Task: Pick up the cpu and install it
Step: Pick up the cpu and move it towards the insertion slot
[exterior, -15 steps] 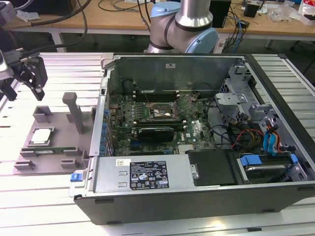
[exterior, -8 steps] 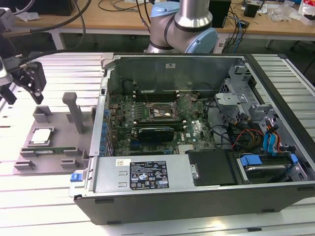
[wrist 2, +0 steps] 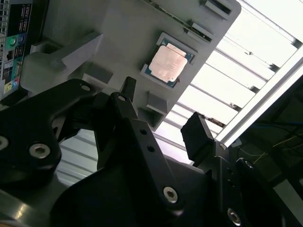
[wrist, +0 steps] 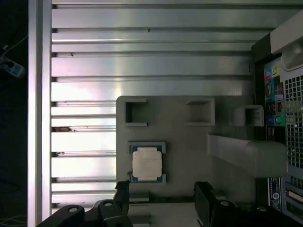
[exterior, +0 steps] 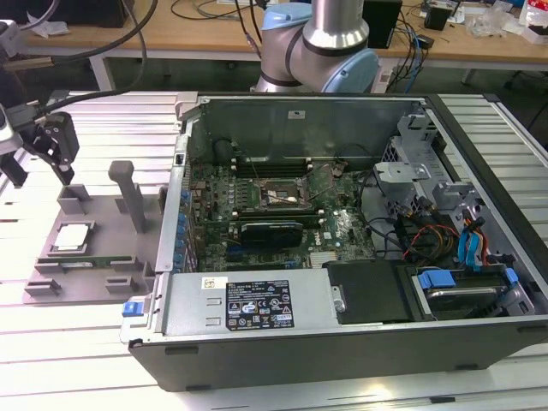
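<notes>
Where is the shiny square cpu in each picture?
Exterior view: the cpu lies in the grey tray, at the exterior view's left.
First wrist view: cpu in its tray pocket, near the hand.
Second wrist view: cpu, same pocket.
Shared landmark: the tray's tall post.

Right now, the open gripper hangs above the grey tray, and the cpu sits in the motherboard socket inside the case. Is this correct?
Not quite. The cpu sits in its recess on the grey tray, as the first wrist view shows; the open gripper does hang above that tray.
</notes>
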